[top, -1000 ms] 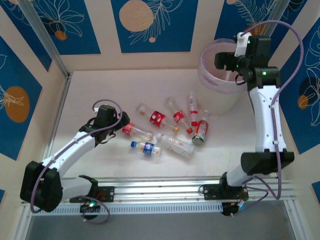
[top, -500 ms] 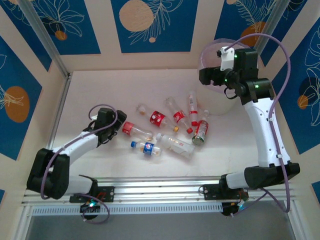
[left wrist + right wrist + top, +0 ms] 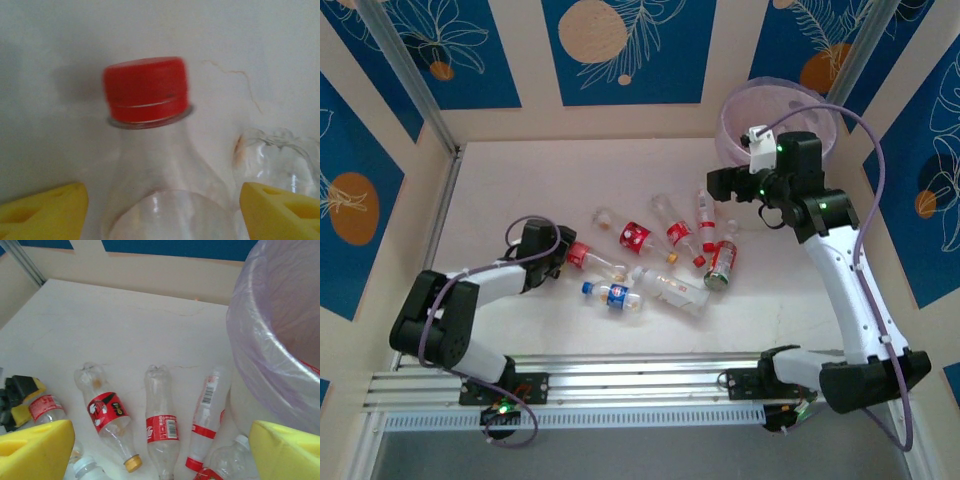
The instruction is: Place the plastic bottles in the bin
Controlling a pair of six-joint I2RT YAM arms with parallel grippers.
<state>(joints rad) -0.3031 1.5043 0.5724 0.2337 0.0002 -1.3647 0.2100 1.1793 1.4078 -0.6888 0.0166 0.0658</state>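
Okay, top view: the plastic bottles [image 3: 660, 255] lie on their sides in a loose cluster at the centre of the pale surface [image 3: 520, 180]. Most have red labels, and a blue-labelled bottle [image 3: 617, 295] is at the lower left of the pile. The bin [image 3: 730, 118] sits at upper right, partly under the right arm. The left hand [image 3: 558, 260] is low at the left end of the cluster, at a red-labelled bottle [image 3: 582, 258]. The right hand [image 3: 713, 183] hangs between bin and pile, pointing toward frame left, with nothing in it.

Left wrist view: the red-labelled bottle [image 3: 160, 200] is at centre, lying on the surface with its red cap [image 3: 145, 90] toward the top of the frame. Yellow fingertips [image 3: 42, 212] sit at lower left and lower right, one on each side of the bottle body. A slim gap shows on both sides, so the left hand straddles the bottle but is not clamped. A clear crumpled bottle [image 3: 275, 155] lies just beside it at right.

Right wrist view: the right hand [image 3: 160, 452] is spread wide and empty, its yellow fingertips at the bottom corners. The translucent bin wall [image 3: 280, 340] is at upper right. Several red-labelled bottles lie side by side at lower centre, near the bin's base. The left hand [image 3: 21, 400] is at the left edge.
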